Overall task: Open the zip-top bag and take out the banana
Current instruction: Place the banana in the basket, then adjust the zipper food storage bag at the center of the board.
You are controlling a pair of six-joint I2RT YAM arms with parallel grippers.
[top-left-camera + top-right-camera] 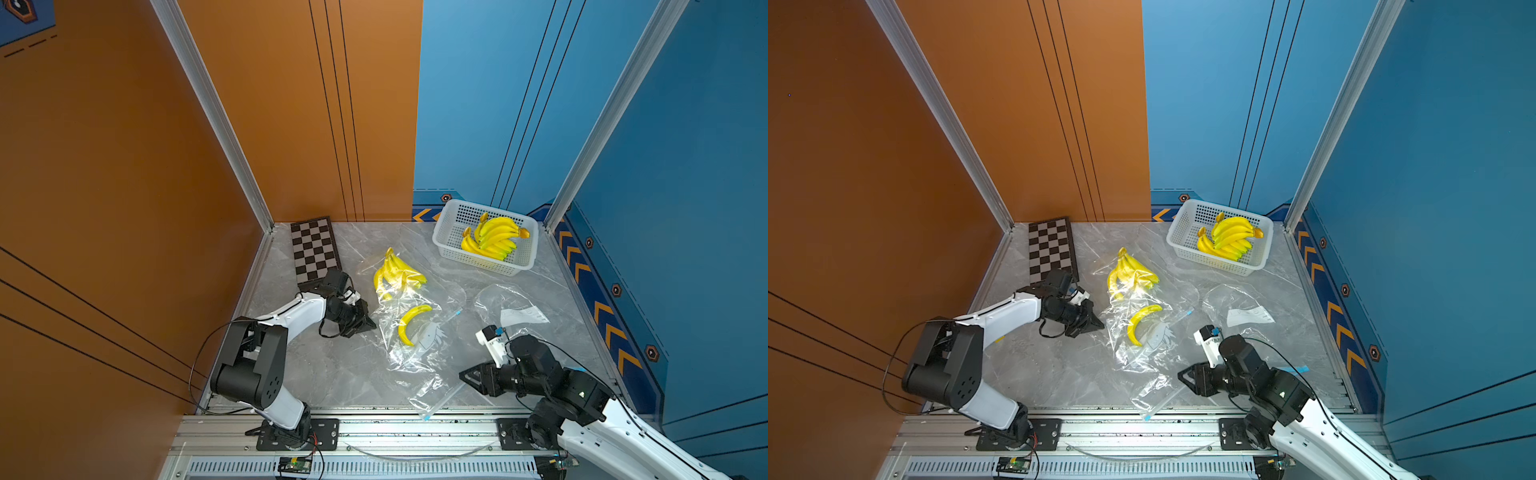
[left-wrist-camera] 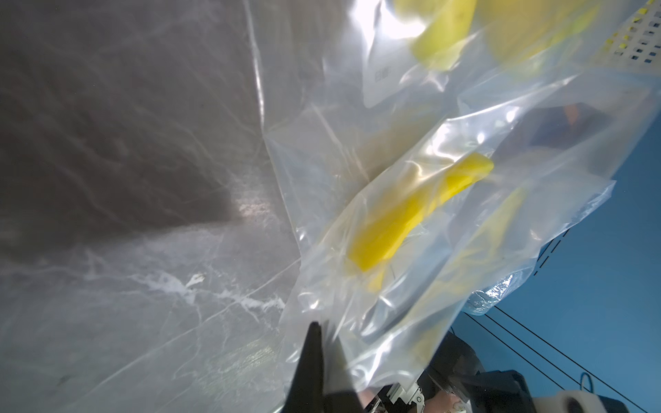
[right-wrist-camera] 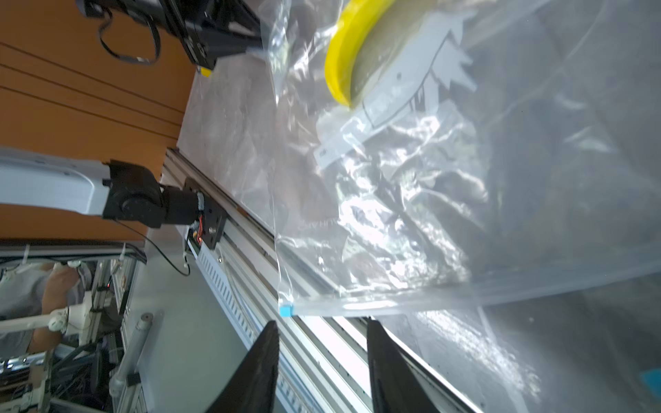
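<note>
A: Left gripper [image 1: 371, 325]?
B: Shut tight at the bag [image 1: 400, 353] edge; a pinch on film can't be confirmed. Banana [image 1: 411, 324] is seen inside, just beside it.
A: Right gripper [image 3: 322, 321]?
B: Part open, nothing gripped. Zip edge [image 3: 357, 306] lies just ahead, banana further off.

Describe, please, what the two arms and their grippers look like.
The left arm and right arm have white shells, black joints and thin black cables looping alongside. The left gripper and right gripper are black, with tapered triangular fingers.
</note>
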